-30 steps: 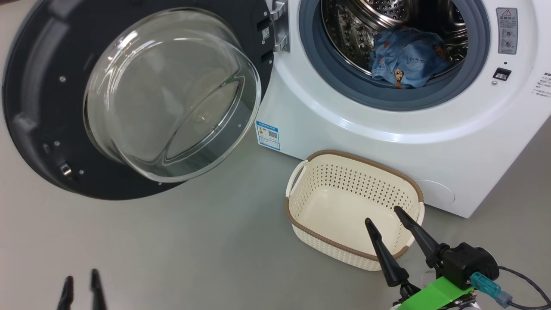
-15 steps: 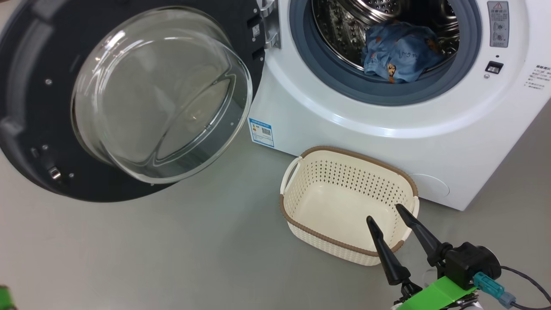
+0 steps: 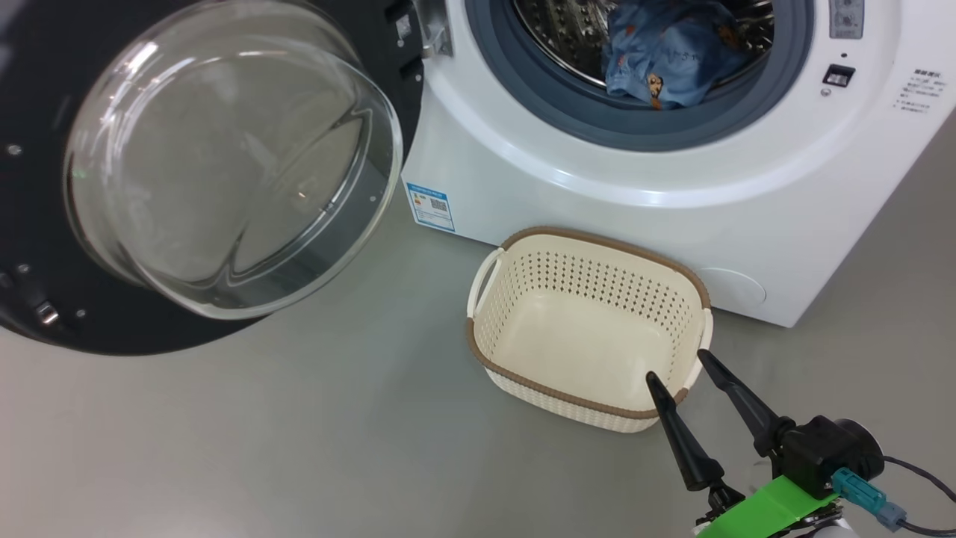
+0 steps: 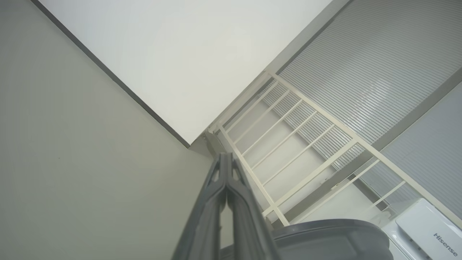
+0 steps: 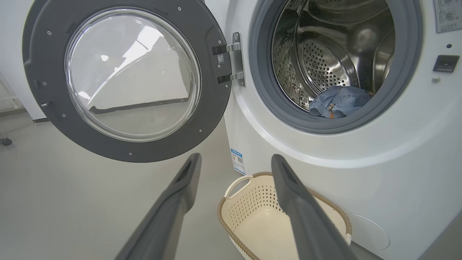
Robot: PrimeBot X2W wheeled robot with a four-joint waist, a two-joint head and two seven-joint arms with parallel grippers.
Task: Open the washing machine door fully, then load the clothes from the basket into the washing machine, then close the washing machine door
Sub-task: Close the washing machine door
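The washing machine door [image 3: 30, 224] hangs wide open at the left, its glass bowl [image 3: 231, 157] bulging toward me. The white washing machine [image 3: 597, 202] stands behind, with light-blue clothes [image 3: 665, 60] lying in its steel drum. On the floor in front sits the cream basket [image 3: 590, 239], with nothing in it. My right gripper [image 3: 677, 366] hovers open over the basket's near right corner, holding nothing. In the right wrist view the door [image 5: 43, 72], clothes [image 5: 339, 103] and basket [image 5: 252, 216] lie beyond its spread fingers [image 5: 191, 169]. My left gripper [image 4: 225, 156] is shut on nothing and points at a floor-wall corner.
Grey floor [image 3: 299, 448] spreads in front of the machine and left of the basket. A blue label sticker [image 3: 429, 205] marks the machine's lower left corner. In the left wrist view a white railing [image 4: 288, 144] stands by a white wall [image 4: 180, 54], with the machine's top [image 4: 426, 231] at lower right.
The head camera has shifted, sliding the scene up and left. My left gripper, slightly open at the lower left a second ago, has left the head view and closed. The right gripper stays open.
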